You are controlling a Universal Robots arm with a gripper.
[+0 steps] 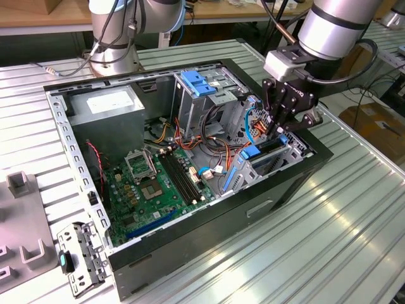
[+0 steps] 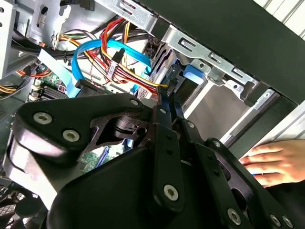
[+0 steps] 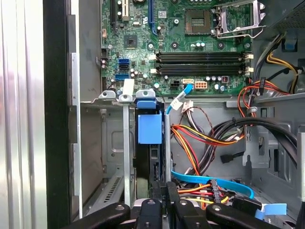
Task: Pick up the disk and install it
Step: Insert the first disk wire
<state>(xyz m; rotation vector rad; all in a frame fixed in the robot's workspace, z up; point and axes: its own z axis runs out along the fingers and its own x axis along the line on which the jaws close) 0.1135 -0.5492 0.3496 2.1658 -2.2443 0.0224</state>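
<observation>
Nearest in the exterior view, on the slatted aluminium table [image 1: 329, 240]: a grey fixture tray [image 1: 19, 240] and, just beside it, a loose metal bracket [image 1: 79, 256] with a green tab, lying flat. Behind these, an open black computer case [image 1: 209, 218], lying on its side with the interior exposed. Inside, on the floor of the case, a green motherboard [image 1: 158, 183] with an open CPU socket [image 1: 138, 163] and four empty memory slots [image 1: 180, 177]. Toward the exterior view's right, a metal drive cage [image 1: 288, 158] at the case wall, with the disk [image 1: 269, 147] standing on edge in one of its slots, blue side rail [image 3: 149, 128] visible between the sheet-metal dividers in the first wrist view. Directly above the disk, the gripper [image 1: 278, 130] reaching down into the cage, tip at the disk's upper edge in both wrist views [image 2: 166, 93] [image 3: 164, 188]; jaws almost closed, though whether the disk is clamped cannot be told. Beside the cage, a bundle of red, yellow and orange wires and a blue flat data cable [image 3: 209, 181]. At the case edge in the second wrist view, a person's hand [image 2: 271, 162] resting. Farther back, a grey power-supply box [image 1: 104, 104] with a white sticker in the corner of the case, and a blue plastic bracket [image 1: 199, 84] atop a second metal cage. Farthest, the base of a robot arm [image 1: 114, 38] on the table.
</observation>
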